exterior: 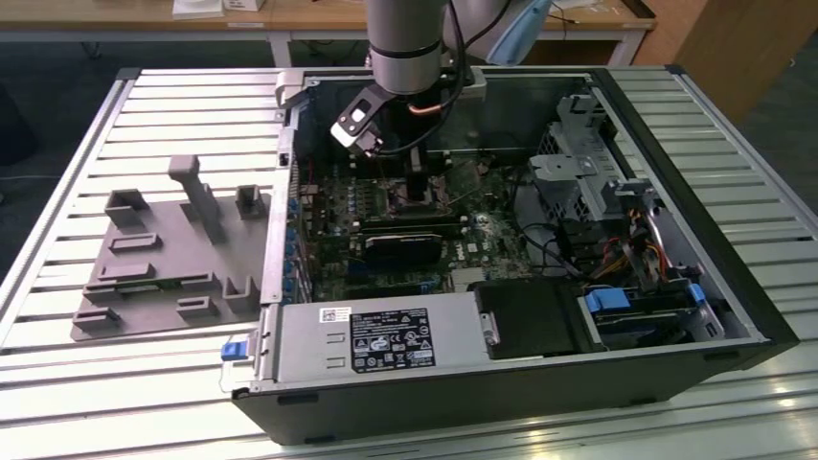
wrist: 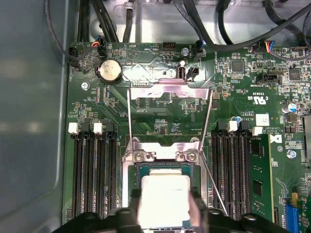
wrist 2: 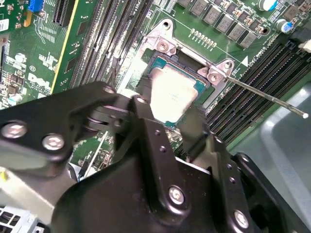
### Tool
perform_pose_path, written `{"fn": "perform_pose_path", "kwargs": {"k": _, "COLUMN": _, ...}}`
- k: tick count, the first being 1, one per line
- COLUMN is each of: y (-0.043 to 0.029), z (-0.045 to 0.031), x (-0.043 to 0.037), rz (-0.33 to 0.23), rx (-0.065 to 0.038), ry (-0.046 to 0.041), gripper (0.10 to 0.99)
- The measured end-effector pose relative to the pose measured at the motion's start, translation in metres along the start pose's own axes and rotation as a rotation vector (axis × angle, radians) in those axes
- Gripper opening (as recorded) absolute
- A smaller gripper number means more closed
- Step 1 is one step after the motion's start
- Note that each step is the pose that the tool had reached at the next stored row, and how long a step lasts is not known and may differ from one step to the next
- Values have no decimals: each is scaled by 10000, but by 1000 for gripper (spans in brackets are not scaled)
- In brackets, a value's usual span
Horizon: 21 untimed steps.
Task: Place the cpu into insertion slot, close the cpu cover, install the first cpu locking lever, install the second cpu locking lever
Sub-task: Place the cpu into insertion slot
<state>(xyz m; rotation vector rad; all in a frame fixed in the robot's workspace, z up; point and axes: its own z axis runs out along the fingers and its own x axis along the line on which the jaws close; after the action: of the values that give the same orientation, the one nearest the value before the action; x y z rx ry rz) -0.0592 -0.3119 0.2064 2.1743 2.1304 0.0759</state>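
Observation:
The cpu [wrist: 165, 199], a silver-grey square, sits level in the insertion slot [wrist: 165, 166] on the green board. My gripper [wrist: 165, 213] is open around the cpu, with one black finger [wrist 2: 144, 104] beside one edge and the other finger [wrist 2: 194, 121] beside the opposite edge. The same cpu [wrist 2: 172, 92] and the dark rim of the insertion slot [wrist 2: 167, 59] appear in the second wrist view. The cpu cover [wrist: 167, 89] stands swung open beyond the slot. Thin lever rods [wrist: 129, 121] [wrist: 208, 121] are raised; one lever rod [wrist 2: 262, 94] sticks out sideways. In the exterior view my gripper [exterior: 428, 190] reaches down into the open case.
Long black memory slots [wrist: 92, 170] [wrist: 233, 165] flank the socket. A coin battery [wrist: 110, 70] and cables lie beyond the cover. A power supply [exterior: 371, 340], a black card [exterior: 402, 244] and a drive cage [exterior: 601, 172] crowd the case. A grey fixture plate [exterior: 167, 259] lies outside.

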Motion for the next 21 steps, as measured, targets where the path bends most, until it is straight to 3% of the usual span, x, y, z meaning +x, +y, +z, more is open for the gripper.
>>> {"fn": "perform_pose_path", "kwargs": {"k": 1, "y": 0, "z": 0, "x": 0, "rz": 0, "rx": 0, "ry": 0, "gripper": 475}}
{"fn": "perform_pose_path", "kwargs": {"k": 2, "y": 0, "z": 0, "x": 0, "rz": 0, "rx": 0, "ry": 0, "gripper": 475}}
{"fn": "perform_pose_path", "kwargs": {"k": 4, "y": 0, "z": 0, "x": 0, "rz": 0, "rx": 0, "ry": 0, "gripper": 357}}
{"fn": "perform_pose_path", "kwargs": {"k": 5, "y": 0, "z": 0, "x": 0, "rz": 1, "rx": 0, "ry": 0, "gripper": 357}}
{"fn": "perform_pose_path", "kwargs": {"k": 8, "y": -1, "z": 0, "x": 0, "rz": 0, "rx": 0, "ry": 0, "gripper": 180}}
{"fn": "perform_pose_path", "kwargs": {"k": 9, "y": -1, "z": 0, "x": 0, "rz": 0, "rx": 0, "ry": 0, "gripper": 180}}
{"fn": "perform_pose_path", "kwargs": {"k": 10, "y": -1, "z": 0, "x": 0, "rz": 0, "rx": 0, "ry": 0, "gripper": 122}}
{"fn": "perform_pose_path", "kwargs": {"k": 15, "y": -1, "z": -4, "x": -1, "rz": 0, "rx": 2, "ry": -2, "gripper": 102}}
{"fn": "perform_pose_path", "kwargs": {"k": 21, "y": 14, "z": -149, "x": -5, "rz": 3, "rx": -58, "ry": 1, "gripper": 102}}
